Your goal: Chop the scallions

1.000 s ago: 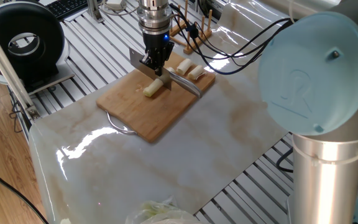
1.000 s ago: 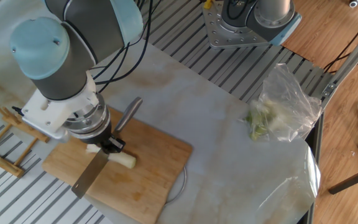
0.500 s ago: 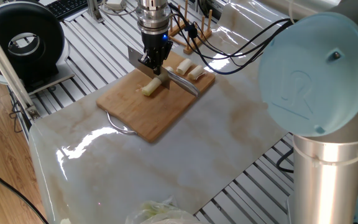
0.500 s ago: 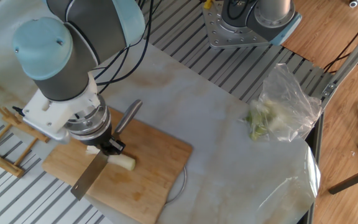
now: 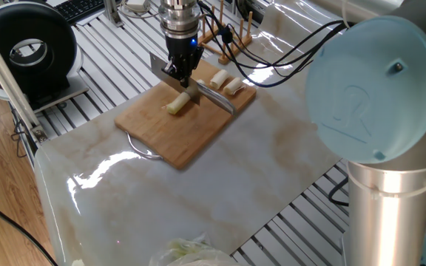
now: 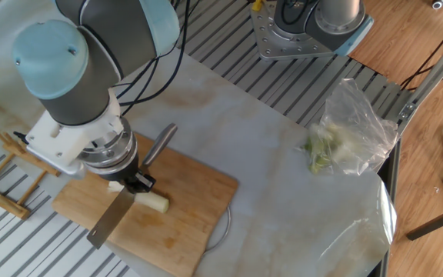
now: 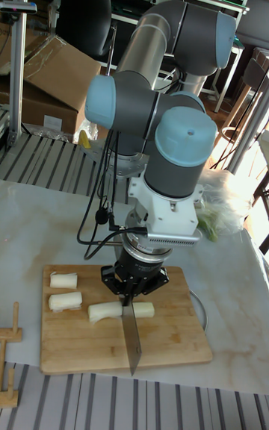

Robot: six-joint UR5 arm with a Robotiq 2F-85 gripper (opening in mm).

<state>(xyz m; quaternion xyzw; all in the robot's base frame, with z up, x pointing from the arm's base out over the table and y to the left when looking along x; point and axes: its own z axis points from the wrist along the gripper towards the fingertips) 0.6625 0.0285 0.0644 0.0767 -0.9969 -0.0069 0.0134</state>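
**Knife poised over the last long piece of scallion**

The gripper (image 7: 133, 286) is clamped on the knife (image 7: 131, 337), holding it upright with the blade pointing away from the arm's base and its edge facing the cutting board (image 7: 168, 340). The scallions lie on that board in pieces: 2 short chunks (image 7: 64, 290) sit close together toward one end, and a longer stalk (image 7: 119, 310) lies crosswise directly beneath the blade. In the tall fixed view the blade crosses this stalk about halfway along, so the cut in hand looks set to split it into 2 parts of similar length.

To do this step well, the blade should come straight down, edge square to the stalk, and press fully to the wood so no skin is left joining the halves. The stalk is round and unrestrained (nothing pins it), so a slanted or hurried stroke could roll it sideways or flick a piece off the board; a steady vertical press is the safer choice. After the cut, lifting straight up would avoid dragging a chunk that sticks to the steel.

The arm reaches out low over the table (image 6: 298, 208), wrist turned downward so the tool flange faces the board, with cables (image 5: 272, 70) trailing from the wrist. From one fixed view the knife's handle (image 5: 217, 100) runs back toward the 2 cut chunks. Whether the edge is touching the stalk cannot be told from these angles.
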